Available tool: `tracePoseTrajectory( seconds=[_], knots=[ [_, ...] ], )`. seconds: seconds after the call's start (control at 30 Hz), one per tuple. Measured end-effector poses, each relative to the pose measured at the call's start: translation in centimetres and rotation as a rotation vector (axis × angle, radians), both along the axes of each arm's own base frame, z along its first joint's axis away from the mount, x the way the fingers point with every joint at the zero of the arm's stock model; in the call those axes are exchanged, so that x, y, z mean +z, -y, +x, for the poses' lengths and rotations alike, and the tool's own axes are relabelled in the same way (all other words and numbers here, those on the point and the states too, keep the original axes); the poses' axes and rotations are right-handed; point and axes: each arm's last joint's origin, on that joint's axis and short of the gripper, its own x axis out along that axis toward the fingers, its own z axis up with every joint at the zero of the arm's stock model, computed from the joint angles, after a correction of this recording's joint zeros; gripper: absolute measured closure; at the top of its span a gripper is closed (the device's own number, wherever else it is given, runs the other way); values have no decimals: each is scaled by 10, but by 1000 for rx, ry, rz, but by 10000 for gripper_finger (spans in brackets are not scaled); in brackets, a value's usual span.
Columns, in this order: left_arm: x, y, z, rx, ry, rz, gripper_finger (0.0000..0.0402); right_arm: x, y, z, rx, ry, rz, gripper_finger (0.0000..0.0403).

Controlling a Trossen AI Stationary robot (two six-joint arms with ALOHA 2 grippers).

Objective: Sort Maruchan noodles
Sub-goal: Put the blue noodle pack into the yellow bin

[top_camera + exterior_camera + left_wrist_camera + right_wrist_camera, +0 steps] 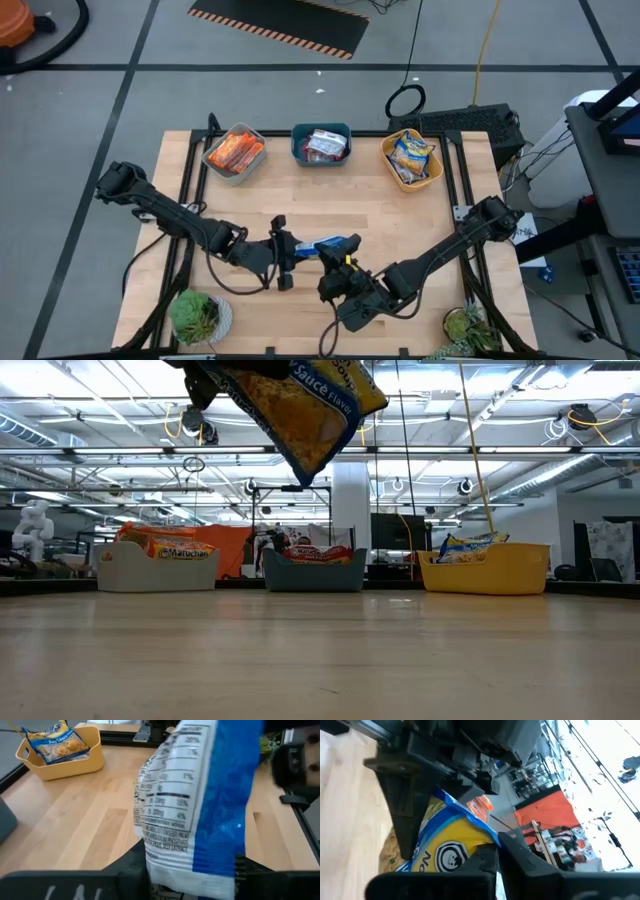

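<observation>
A yellow-and-blue Maruchan noodle packet [335, 243] hangs in the air over the table's near middle, high in the low view [300, 410]. My left gripper [287, 258] comes at it from the left and my right gripper [345, 262] from the right; both are shut on it. The left wrist view shows its printed back [200, 810], the right wrist view its yellow front [450, 845]. Along the far edge stand a grey tub [235, 152] with orange packets, a teal tub [322, 145] with silver-red packets and a yellow tub [412, 160] with yellow-blue packets. My left gripper has the packet's near end [190, 870] between its two fingers [127, 867], coming nearly level from the table's left. The packet stretches away from the fingers, lifted clear of the table. My right gripper pinches the packet's opposite end [470, 852] between its shut fingers [487, 865], coming from the table's near right. Its own fingers hide the exact place of contact. The packet is clear of the table.
Two potted plants stand at the near corners, one left [200, 315] and one right [470, 330]. Bare wooden tabletop [400, 225] lies between the arms and the three tubs. A black frame runs along the table's sides.
</observation>
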Motion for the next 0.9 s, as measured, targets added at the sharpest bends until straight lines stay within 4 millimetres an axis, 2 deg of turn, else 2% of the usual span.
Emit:
tracePoseTrajectory(
  seconds=[0.23, 0.43, 0.67, 0.9],
  knots=[
    [3, 6, -2, -52, 25, 47, 286, 36, -3, -22, 142, 83, 203, 333],
    [12, 17, -2, -163, 102, 48, 286, 56, -6, -50, 162, 126, 317, 279],
    [16, 23, -2, -193, 149, 51, 286, 55, -9, -82, 191, 155, 428, 239],
    [17, 20, -1, -184, 156, 49, 286, 61, -8, -100, 354, 206, 667, 179]
  ],
)
